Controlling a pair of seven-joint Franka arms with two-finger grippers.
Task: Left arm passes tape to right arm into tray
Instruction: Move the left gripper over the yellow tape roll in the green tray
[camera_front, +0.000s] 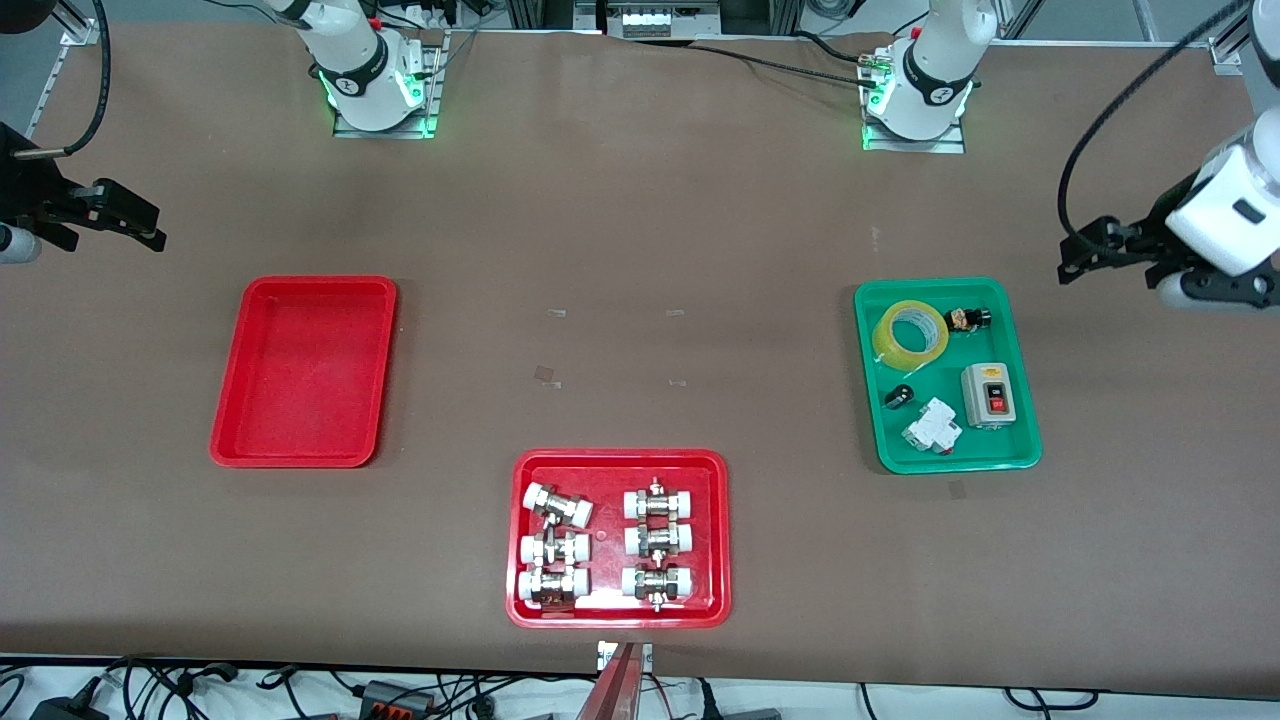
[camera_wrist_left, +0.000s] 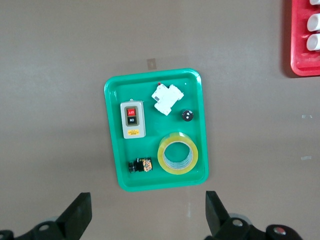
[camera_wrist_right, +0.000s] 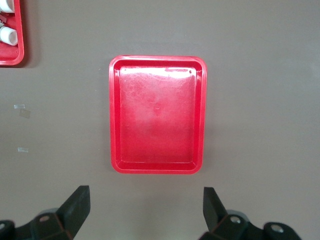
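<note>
The yellow tape roll (camera_front: 910, 335) lies flat in the green tray (camera_front: 1020, 330), in the corner farther from the front camera; it also shows in the left wrist view (camera_wrist_left: 177, 152). My left gripper (camera_front: 1078, 255) is open and empty, up in the air over bare table beside the green tray, at the left arm's end; its own view (camera_wrist_left: 147, 215) shows the jaws wide apart. The plain red tray (camera_front: 300, 380) lies empty toward the right arm's end and sits in the middle of the right wrist view (camera_wrist_right: 157, 115). My right gripper (camera_front: 150, 225) is open and empty over bare table near it (camera_wrist_right: 145, 210).
The green tray also holds a grey switch box (camera_front: 990, 395), a white breaker (camera_front: 932, 428) and two small black parts. A wider red tray (camera_front: 618, 612) with several white-capped metal fittings sits near the table's front edge, in the middle.
</note>
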